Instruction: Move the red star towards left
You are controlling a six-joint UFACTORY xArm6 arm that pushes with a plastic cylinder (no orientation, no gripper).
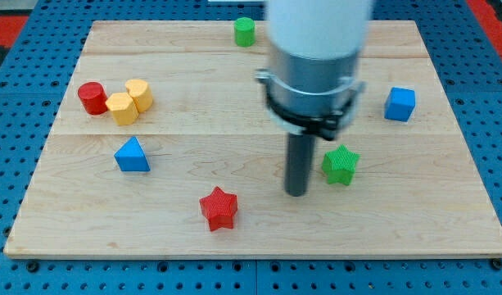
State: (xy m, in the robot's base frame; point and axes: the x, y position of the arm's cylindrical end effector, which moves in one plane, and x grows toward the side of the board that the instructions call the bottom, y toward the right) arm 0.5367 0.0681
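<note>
The red star (219, 208) lies on the wooden board (259, 229) near the view's bottom, a little left of centre. My tip (296, 193) rests on the board to the star's right and slightly above it, about a block's width apart from it. A green star (341, 165) sits just to the right of my tip, close to the rod.
A red cylinder (92, 97) and two yellow blocks (122, 108) (139, 94) cluster at the view's left. A blue triangle (132, 156) lies below them. A green cylinder (245, 31) stands at the top, a blue cube (400, 104) at the right.
</note>
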